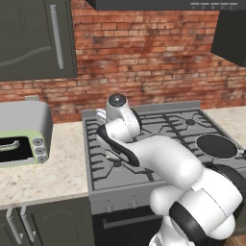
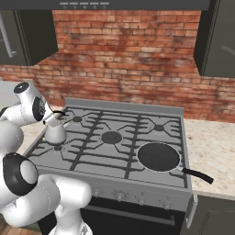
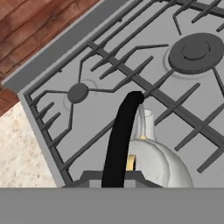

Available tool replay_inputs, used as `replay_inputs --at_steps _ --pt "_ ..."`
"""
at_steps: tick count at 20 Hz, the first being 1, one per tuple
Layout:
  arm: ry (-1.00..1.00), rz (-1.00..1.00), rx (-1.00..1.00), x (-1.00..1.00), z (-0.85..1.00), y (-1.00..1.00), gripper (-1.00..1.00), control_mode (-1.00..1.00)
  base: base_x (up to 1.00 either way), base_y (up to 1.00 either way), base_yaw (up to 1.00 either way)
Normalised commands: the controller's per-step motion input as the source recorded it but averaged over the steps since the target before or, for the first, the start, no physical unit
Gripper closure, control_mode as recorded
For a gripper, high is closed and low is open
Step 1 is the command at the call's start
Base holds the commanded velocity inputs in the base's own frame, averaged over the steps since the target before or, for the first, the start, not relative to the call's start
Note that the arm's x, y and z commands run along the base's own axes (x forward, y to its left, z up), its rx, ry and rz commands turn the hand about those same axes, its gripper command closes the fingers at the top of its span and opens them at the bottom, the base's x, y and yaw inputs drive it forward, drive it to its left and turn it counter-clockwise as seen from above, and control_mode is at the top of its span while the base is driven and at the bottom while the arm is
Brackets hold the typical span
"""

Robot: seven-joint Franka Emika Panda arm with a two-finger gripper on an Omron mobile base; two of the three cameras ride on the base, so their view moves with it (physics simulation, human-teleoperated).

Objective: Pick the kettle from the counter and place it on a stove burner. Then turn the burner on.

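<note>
The silver-grey kettle (image 2: 56,131) is over the front-left corner of the grey stovetop (image 2: 128,151), above the front-left stove burner (image 2: 57,148); I cannot tell whether its base touches the grate. In the hand view, the kettle (image 3: 159,162) lies just below the camera. Its black arched handle (image 3: 120,140) runs up from between the fingers of my gripper (image 3: 116,175), which is shut on it. A small round burner (image 3: 78,92) lies beyond it at the back left. The beige counter (image 1: 53,168) lies left of the stove.
A green-fronted toaster oven (image 1: 21,139) stands on the left counter. A flat black round pan (image 2: 158,157) with a handle covers the stove's front right. A larger ringed burner (image 2: 111,137) is at the centre. Knobs (image 2: 119,196) line the stove front. A brick wall is behind.
</note>
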Motion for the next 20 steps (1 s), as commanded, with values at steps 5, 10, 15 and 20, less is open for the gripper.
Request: replay_inputs --at_steps 5,10,15,20 --pt "0.0 0.0 -0.04 0.04 -0.24 0.0 1.0 -1.0 0.0 0.0 0.0" --pt "0.0 0.0 -0.06 0.01 -0.29 0.04 1.0 -1.0 0.0 0.0 0.0" --pt "0.0 0.0 -0.01 0.0 -0.17 0.0 1.0 -1.0 0.0 0.0 0.0" --pt "0.0 0.0 0.0 0.0 -0.05 0.0 1.0 -1.0 0.0 0.0 0.0"
